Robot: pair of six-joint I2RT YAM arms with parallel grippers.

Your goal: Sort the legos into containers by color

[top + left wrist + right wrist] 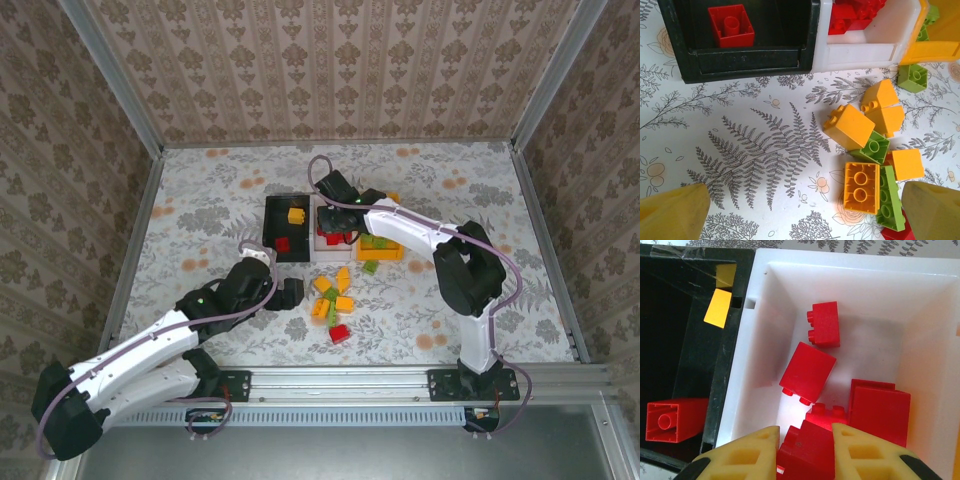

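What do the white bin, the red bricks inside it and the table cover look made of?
White bin: smooth moulded plastic, with a soft sheen on its walls and floor. Red bricks: hard, slightly glossy plastic, with moulded studs and crisp edges. Table cover: flat matte sheet with a printed fern pattern, perhaps paper or vinyl; the look leaves it open.
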